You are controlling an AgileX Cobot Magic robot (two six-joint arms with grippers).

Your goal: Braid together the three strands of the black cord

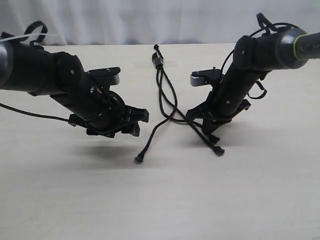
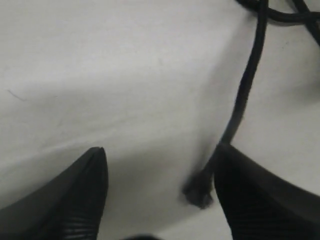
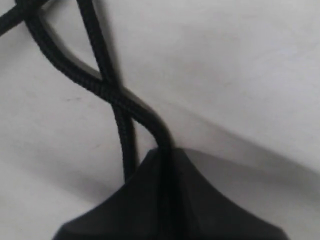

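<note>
The black cord lies on the table with its knotted, banded end (image 1: 158, 61) at the far side. Its three strands run toward me and cross in the middle. One strand ends in a loose knobbed tip (image 1: 139, 159); in the left wrist view that tip (image 2: 198, 190) lies on the table just inside one finger (image 2: 260, 195). My left gripper (image 1: 139, 123) (image 2: 160, 155) hovers open above it, holding nothing. My right gripper (image 1: 212, 138) (image 3: 165, 150) is shut on a strand (image 3: 107, 92), whose tip (image 1: 220, 151) pokes out below. Another strand (image 3: 122, 145) passes beside the jaws.
The pale table (image 1: 160, 200) carries only the cord. A white cloth backdrop (image 1: 150, 20) hangs behind the far edge. Both arms lean in from the sides, with their own glossy cables (image 1: 30, 112) trailing.
</note>
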